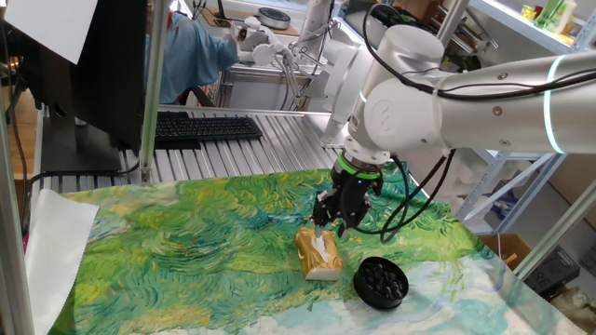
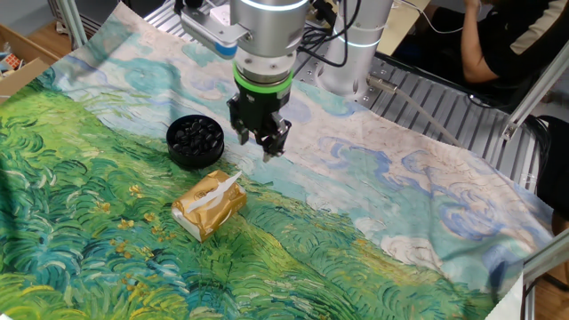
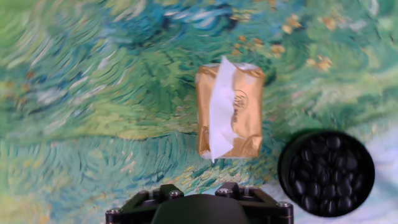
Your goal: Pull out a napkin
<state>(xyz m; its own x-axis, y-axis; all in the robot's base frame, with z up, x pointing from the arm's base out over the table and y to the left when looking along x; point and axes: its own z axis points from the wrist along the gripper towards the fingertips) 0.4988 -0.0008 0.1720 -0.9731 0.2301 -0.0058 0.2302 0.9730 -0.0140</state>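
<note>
The napkin point(image 3: 222, 106) is a thin white tissue sticking out of the slot on top of a tan-yellow tissue pack point(image 3: 247, 127). The pack lies flat on the green-blue painted cloth. Both also show in one fixed view, napkin point(image 1: 321, 246) and pack point(image 1: 323, 263), and in the other fixed view, napkin point(image 2: 219, 190) and pack point(image 2: 206, 212). My gripper point(image 1: 332, 223) hangs above the cloth just behind the pack, a little apart from it, and holds nothing. Its fingers look spread in the other fixed view point(image 2: 262, 145). The hand view shows only the gripper's base, not the fingertips.
A round black container point(image 1: 380, 281) of dark pieces stands on the cloth beside the pack, also in the other fixed view point(image 2: 196, 140) and the hand view point(image 3: 326, 171). A keyboard point(image 1: 205, 127) and a monitor point(image 1: 88, 65) stand behind. A large white paper sheet point(image 1: 56, 251) lies at the cloth's left edge.
</note>
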